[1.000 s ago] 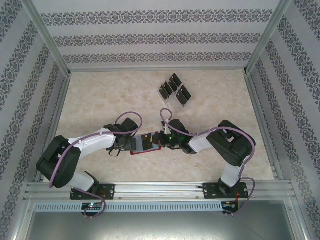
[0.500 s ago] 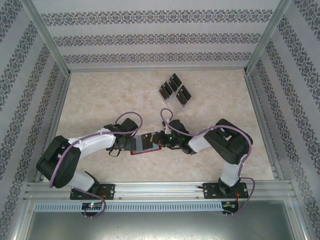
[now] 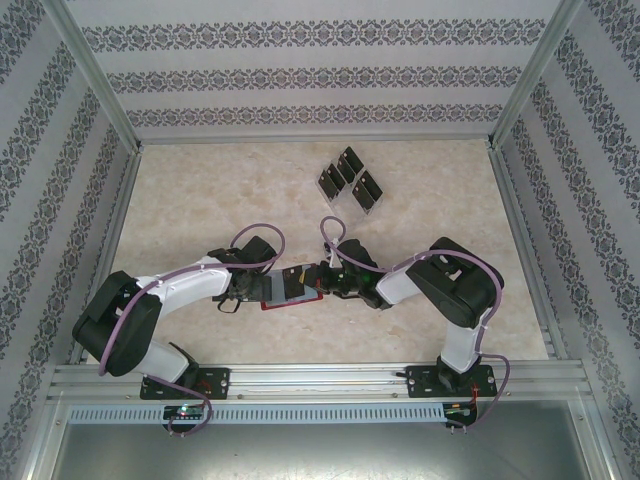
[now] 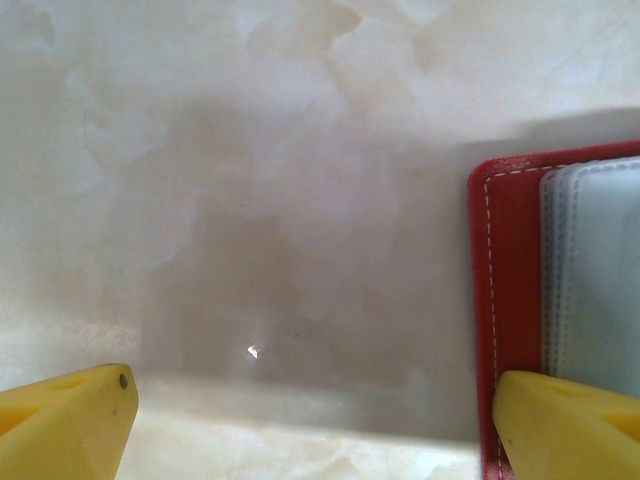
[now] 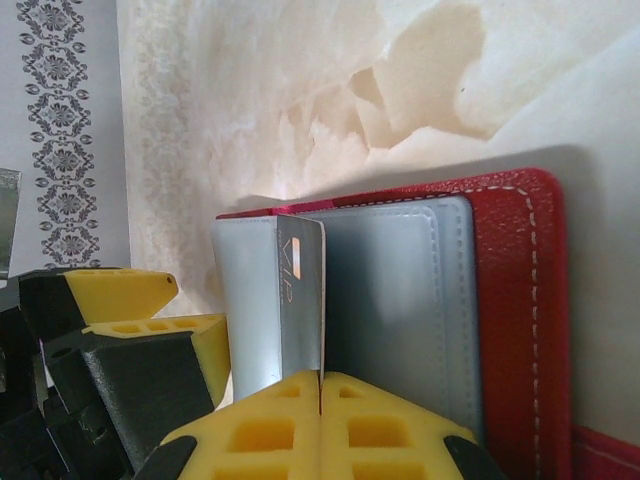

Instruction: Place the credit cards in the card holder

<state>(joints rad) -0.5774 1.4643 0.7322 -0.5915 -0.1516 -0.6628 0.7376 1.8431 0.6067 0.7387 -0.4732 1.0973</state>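
Finding 1: over the last second the right arm's elbow has drifted slightly toward the left arm. The right tool [image 5: 320, 385] has stayed over the open card holder [image 3: 290, 292]. The insertion step is under way, not finished.

Finding 2: the right tool is clamped narrow on 1 credit card [image 5: 300, 300]. The card stands on edge above the grey pockets, not yet seated in a slot.

Finding 3: the card's long axis runs across the fingers, front to back. Its free edge points toward the left arm.

Finding 4: the left tool [image 4: 315, 420] stands wide and holds nothing. 1 finger lies over the holder's red edge; contact cannot be confirmed.

Finding 5: the holder lies flat on the tabletop [image 3: 200, 200] between the arms. The other cards stand in the clear rack [image 3: 350, 180], well apart.
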